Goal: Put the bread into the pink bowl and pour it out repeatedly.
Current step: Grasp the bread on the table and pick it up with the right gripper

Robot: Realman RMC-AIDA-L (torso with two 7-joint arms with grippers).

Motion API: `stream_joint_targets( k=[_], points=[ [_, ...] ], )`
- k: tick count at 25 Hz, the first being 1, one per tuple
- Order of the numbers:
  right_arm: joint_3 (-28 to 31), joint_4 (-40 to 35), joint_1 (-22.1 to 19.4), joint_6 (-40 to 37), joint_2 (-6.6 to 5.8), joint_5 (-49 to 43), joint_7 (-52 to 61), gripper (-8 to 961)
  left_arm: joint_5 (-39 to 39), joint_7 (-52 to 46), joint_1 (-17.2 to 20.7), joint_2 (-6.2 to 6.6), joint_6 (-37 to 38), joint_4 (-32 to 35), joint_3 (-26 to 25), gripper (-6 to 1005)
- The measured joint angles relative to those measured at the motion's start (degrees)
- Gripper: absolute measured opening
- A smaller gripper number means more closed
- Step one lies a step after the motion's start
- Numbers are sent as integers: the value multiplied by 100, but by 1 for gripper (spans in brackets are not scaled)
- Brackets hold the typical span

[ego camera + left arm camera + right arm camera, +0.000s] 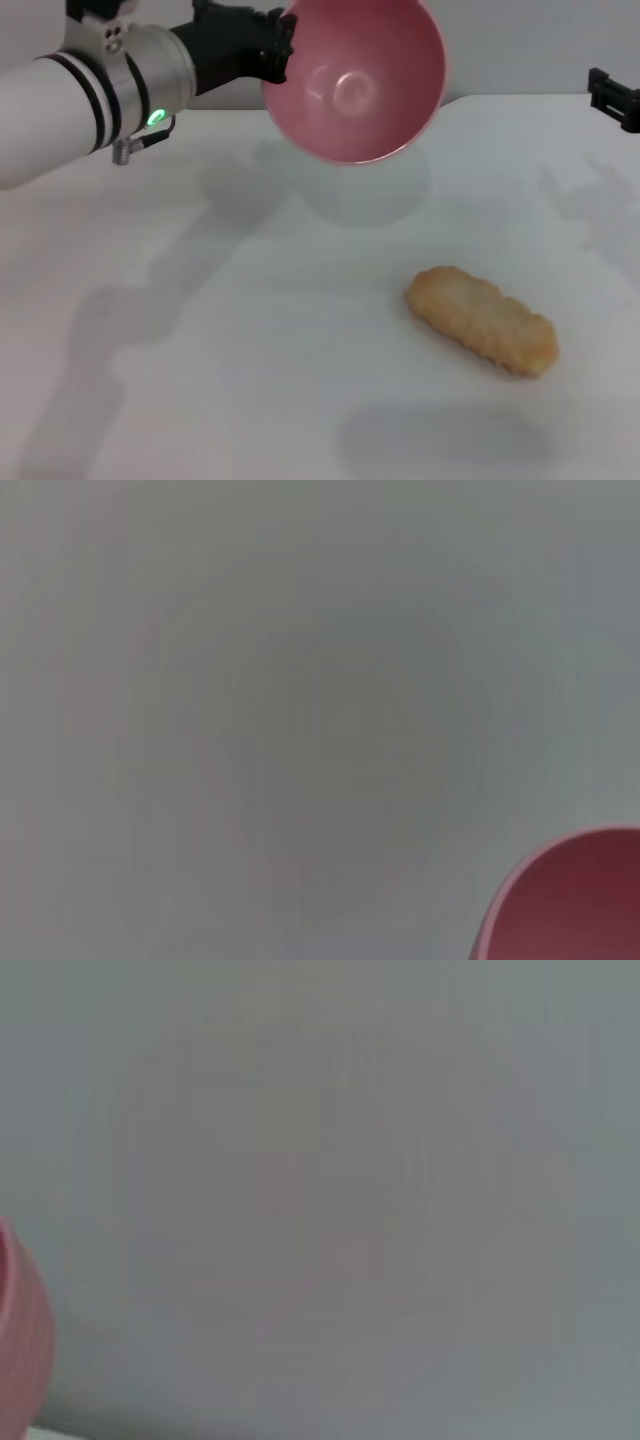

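We see the left gripper [278,48] clamped on the rim of the pink bowl [355,85], held tipped and empty above the table [200,350] | bread [481,320] lies underside-up near the front, well apart | we judge it light, stiff, bumpy: pinch across its narrow middle | right gripper [615,98] at the far edge, fingers: we cannot tell.

Left gripper [278,48] up high at far left, holding tipped bowl [355,80] by its rim. Bread [481,319] lying near right on table [200,350], golden side up.

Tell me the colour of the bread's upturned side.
Plain golden-tan, bumpy bread; clearest in the head view.
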Motion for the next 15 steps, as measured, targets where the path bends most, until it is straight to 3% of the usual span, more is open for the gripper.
stream_joint_targets(
  k=[7, 15],
  points=[
    [-31, 92, 111, 140, 0, 0, 116, 663, 1110, -1255, 61, -10, -80, 173, -274, 45],
    [-76, 132, 122, 211, 0, 8, 147, 663, 931, -1576, 277, 19, 138, 642, -447, 45]
  ],
)
